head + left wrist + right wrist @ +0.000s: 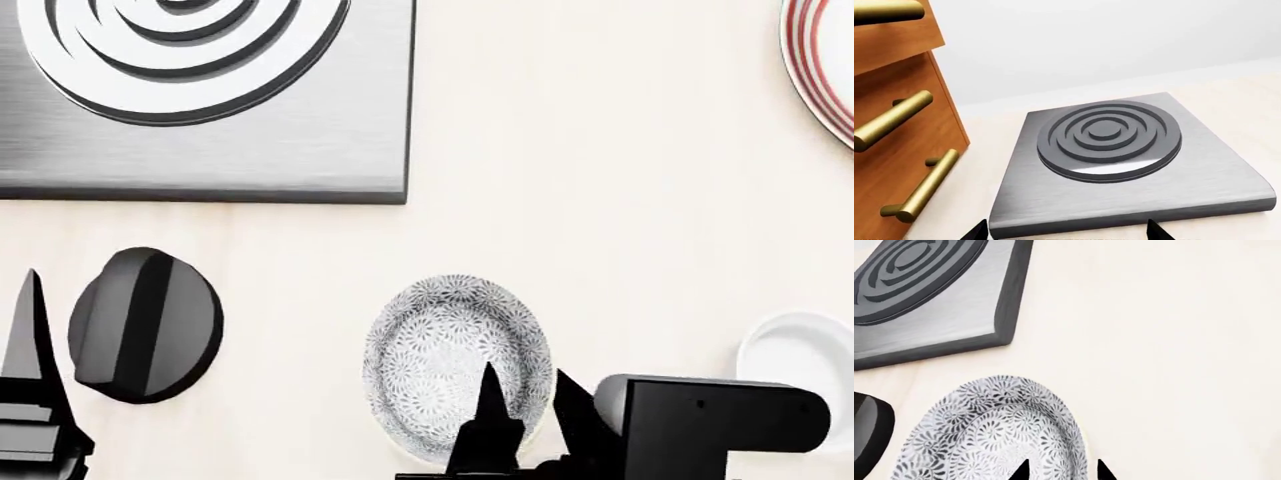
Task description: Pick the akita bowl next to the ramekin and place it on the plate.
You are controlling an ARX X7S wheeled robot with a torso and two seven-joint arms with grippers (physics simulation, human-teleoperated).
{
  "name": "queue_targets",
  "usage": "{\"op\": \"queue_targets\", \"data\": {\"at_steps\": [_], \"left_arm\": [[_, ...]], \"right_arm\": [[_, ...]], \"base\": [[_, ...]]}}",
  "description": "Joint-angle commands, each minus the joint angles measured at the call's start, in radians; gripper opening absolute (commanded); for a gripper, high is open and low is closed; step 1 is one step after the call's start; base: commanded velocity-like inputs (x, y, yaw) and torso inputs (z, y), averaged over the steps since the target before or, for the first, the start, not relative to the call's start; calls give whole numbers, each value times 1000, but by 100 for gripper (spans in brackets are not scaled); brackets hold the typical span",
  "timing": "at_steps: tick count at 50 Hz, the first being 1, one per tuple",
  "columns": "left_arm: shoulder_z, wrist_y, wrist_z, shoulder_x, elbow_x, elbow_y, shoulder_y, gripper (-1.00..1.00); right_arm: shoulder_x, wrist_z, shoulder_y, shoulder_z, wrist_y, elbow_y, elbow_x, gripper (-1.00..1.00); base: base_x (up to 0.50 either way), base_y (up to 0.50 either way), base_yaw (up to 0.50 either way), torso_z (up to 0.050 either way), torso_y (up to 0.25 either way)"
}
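My right claw (pixel 523 405) straddles the akita bowl (pixel 457 365) rim, spread; only head view shows ramekin (pixel 805 349), plate (pixel 821 62); left claw's state unclear.

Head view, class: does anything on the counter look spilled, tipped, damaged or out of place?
Nothing stands out. The akita bowl sits upright, intact and empty; the ramekin stands beside it and the plate lies flat at the far right edge. The hob looks undamaged. Nothing is spilled.

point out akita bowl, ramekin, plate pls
akita bowl (pixel 447 350): head view, patterned inner wall.
ramekin (pixel 801 345): head view, white interior, cut off at the picture's edge.
plate (pixel 825 70): head view, red-ringed rim.
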State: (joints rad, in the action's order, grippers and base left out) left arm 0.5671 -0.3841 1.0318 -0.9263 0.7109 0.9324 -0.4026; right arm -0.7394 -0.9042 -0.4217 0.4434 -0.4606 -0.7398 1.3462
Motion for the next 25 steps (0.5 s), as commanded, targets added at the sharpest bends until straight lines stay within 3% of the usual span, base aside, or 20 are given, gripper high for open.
{"op": "queue_targets", "data": {"at_steps": [1,25], "left_arm": [[11,3,-12,3,-7,-14,2,100],[10,3,-9,-6,-3,-8,2,100]], "right_arm": [[8,-2,-4,-1,1,6,-15,-100],[16,5,7,-33,48,-8,23,-100]], "base": [[0,0,0,0,0],[0,0,0,0,0]]}}
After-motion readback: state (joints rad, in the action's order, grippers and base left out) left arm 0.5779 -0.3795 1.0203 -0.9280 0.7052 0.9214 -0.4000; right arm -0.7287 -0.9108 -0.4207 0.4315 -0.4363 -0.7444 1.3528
